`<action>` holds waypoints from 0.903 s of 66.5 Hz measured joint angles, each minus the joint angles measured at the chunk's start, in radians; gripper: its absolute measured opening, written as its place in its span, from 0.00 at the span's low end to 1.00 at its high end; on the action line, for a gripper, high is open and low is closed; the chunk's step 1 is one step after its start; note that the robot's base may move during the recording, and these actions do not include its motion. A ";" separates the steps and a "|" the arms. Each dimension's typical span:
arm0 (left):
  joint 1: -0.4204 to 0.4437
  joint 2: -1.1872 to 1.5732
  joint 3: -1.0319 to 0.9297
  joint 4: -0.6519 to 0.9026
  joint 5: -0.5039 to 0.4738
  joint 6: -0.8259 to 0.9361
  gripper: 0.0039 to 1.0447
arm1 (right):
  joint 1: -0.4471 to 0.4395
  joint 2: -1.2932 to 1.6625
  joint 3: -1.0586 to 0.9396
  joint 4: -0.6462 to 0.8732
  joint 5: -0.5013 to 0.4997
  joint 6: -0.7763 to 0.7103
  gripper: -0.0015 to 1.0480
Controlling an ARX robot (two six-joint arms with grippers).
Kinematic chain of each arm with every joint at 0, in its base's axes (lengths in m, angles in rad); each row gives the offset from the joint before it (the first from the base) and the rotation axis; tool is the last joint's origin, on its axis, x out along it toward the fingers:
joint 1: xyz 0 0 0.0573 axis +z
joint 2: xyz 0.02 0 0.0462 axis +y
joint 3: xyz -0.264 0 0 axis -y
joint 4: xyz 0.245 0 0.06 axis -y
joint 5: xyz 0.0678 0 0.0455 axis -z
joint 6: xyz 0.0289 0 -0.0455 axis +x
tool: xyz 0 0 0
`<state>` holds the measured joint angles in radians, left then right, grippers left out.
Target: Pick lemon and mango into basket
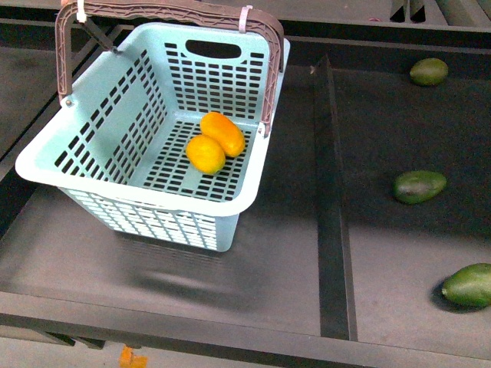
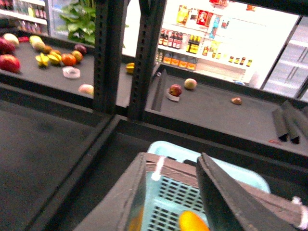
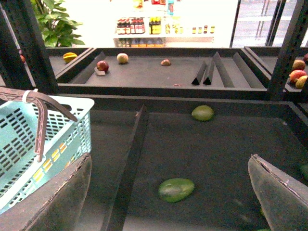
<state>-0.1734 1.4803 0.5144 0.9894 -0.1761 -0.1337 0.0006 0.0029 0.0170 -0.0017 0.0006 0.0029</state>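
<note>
Front view: dark matte desk w/ a raised divider strip running front to back. Basket sits tilted on the left side, lemon and mango touching on its slotted floor. Three green fruits lie right of the divider, well apart. Left hand hangs over the basket handle, fingers apart; right hand spread wide over open desk. Shop shelving behind.
</note>
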 joint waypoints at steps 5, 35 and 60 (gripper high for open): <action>0.022 -0.061 -0.099 0.008 0.029 0.072 0.09 | 0.000 0.000 0.000 0.000 0.000 0.000 0.92; 0.169 -0.428 -0.435 -0.029 0.170 0.121 0.03 | 0.000 0.000 0.000 0.000 0.000 0.000 0.92; 0.170 -0.884 -0.499 -0.408 0.176 0.122 0.03 | 0.000 0.000 0.000 0.000 0.000 0.000 0.92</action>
<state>-0.0032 0.5961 0.0151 0.5812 0.0002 -0.0113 0.0006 0.0029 0.0170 -0.0017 0.0006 0.0029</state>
